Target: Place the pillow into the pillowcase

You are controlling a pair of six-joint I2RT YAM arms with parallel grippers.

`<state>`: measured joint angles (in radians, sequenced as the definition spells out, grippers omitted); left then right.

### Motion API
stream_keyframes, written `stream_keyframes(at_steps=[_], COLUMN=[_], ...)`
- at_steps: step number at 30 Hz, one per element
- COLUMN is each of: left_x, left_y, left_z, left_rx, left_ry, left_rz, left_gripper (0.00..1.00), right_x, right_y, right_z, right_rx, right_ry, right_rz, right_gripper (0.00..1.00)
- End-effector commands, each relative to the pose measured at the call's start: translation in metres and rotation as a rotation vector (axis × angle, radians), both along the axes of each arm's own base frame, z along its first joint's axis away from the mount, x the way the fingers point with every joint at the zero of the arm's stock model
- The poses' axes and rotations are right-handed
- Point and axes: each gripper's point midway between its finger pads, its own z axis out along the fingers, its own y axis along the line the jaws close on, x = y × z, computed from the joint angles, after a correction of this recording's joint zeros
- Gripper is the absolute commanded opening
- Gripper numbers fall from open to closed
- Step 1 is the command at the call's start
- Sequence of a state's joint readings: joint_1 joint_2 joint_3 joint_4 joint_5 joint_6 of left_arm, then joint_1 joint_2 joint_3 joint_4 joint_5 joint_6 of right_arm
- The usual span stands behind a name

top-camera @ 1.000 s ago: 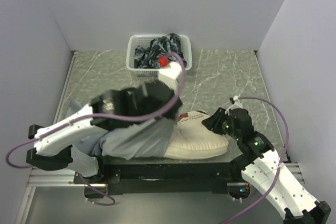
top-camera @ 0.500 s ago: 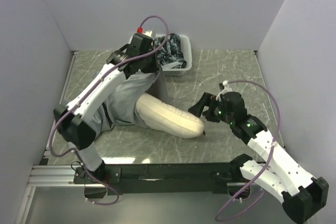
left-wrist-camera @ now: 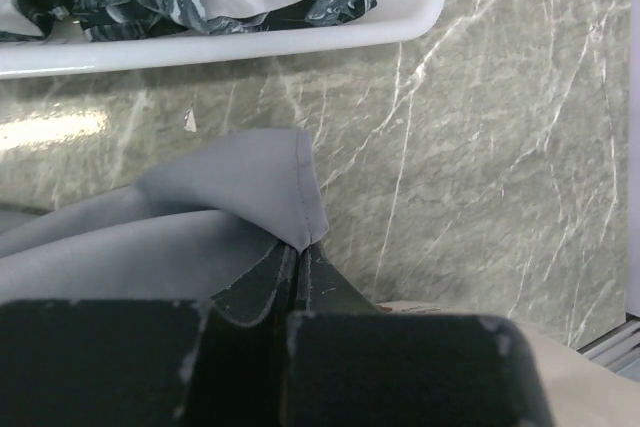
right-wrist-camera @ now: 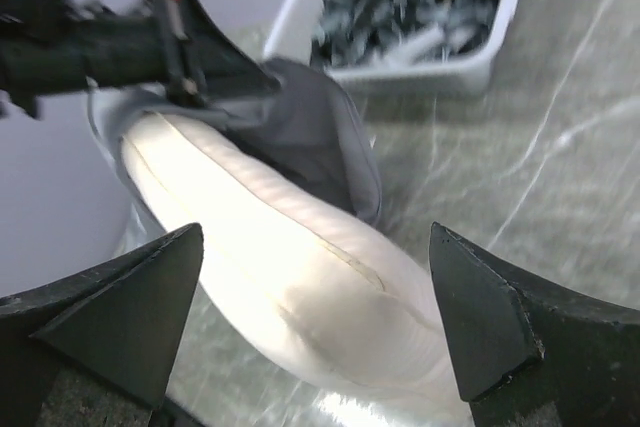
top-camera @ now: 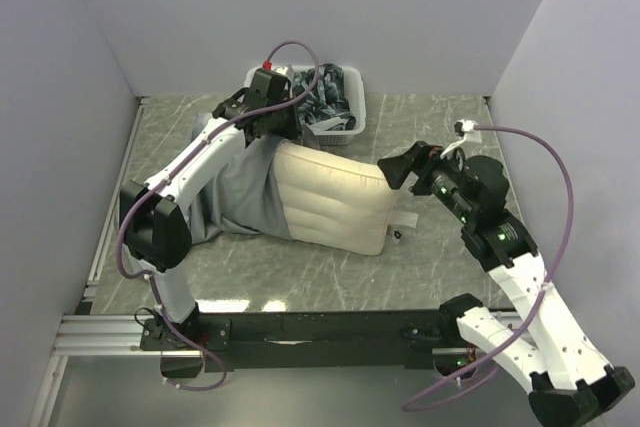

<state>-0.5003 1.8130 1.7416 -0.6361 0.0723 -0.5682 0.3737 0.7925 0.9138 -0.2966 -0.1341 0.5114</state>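
**Pillow partly sleeved in grey pillowcase at the middle of a marble-patterned tabletop**

We see a tabletop with a grey-green marble pattern, closed in on its left, far and right sides by plain pale walls. A dark rail runs along the near edge, where the two arm bases sit. At the middle of the far edge stands a white plastic basket filled with dark crumpled material.

The pillow is tilted up at the middle of the tabletop. It is cream-white, with stitched lines running across it. Its left part is inside the pillowcase, a wrinkled grey sack trailing toward the left edge, and its right part is bare.

The left gripper has its jaws pressed together on a folded corner of the pillowcase's hem, near the basket. The right gripper is spread wide and holds nothing. It sits just beside the pillow's bare right end, and we cannot tell whether they touch.

The pillowcase hides how far in the pillow reaches. The left arm crosses above the grey cloth and covers part of it. In the left wrist view the gripper's black body blocks the lower part of the picture and the basket is cut off at the top. The right wrist view is blurred, so the fabric's fine detail is lost there.
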Motion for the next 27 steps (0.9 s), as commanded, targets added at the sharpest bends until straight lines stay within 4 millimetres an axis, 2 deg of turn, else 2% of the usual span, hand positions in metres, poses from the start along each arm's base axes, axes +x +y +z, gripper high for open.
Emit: stream_keyframes(at_steps=[1, 5, 9, 12, 14, 18, 20, 22, 23, 26, 27], left_x=[-0.001, -0.005, -0.008, -0.009, -0.009, -0.014, -0.016, -0.017, -0.017, -0.018, -0.018], left_y=[-0.008, -0.009, -0.01, -0.013, -0.015, -0.026, -0.031, -0.035, -0.036, -0.039, -0.04], left_z=[0.008, 0.004, 0.003, 0.004, 0.002, 0.006, 0.014, 0.025, 0.029, 0.041, 0.048], left_rx=[-0.054, -0.06, -0.073, -0.078, -0.077, -0.081, -0.085, -0.09, -0.09, -0.089, -0.09], left_ry=[-0.053, -0.046, -0.053, -0.056, -0.052, -0.07, -0.091, -0.12, -0.132, -0.156, -0.172], left_rz=[-0.047, -0.062, -0.071, -0.083, -0.094, -0.123, -0.139, -0.146, -0.15, -0.166, -0.174], left_gripper=[0.01, 0.01, 0.01, 0.01, 0.01, 0.01, 0.01, 0.02, 0.03, 0.05, 0.08], right_x=[0.005, 0.006, 0.01, 0.005, 0.004, 0.0, -0.003, -0.008, -0.01, -0.01, -0.006], right_y=[-0.012, -0.012, -0.002, 0.0, 0.0, 0.01, 0.018, 0.027, 0.031, 0.037, 0.035], right_z=[0.012, -0.006, -0.045, -0.054, -0.055, -0.043, -0.041, -0.042, -0.042, -0.053, -0.06], right_rx=[-0.039, -0.04, -0.056, -0.014, -0.008, 0.019, 0.044, 0.071, 0.09, 0.098, 0.089], right_ry=[-0.15, -0.154, -0.098, -0.13, -0.136, -0.161, -0.155, -0.157, -0.15, -0.119, -0.09], right_rz=[-0.035, -0.041, 0.005, 0.018, 0.017, 0.078, 0.116, 0.156, 0.168, 0.167, 0.153], right_gripper=[1.0, 1.0, 1.0, 1.0, 1.0, 1.0, 1.0, 0.95, 0.91, 0.57, 0.37])
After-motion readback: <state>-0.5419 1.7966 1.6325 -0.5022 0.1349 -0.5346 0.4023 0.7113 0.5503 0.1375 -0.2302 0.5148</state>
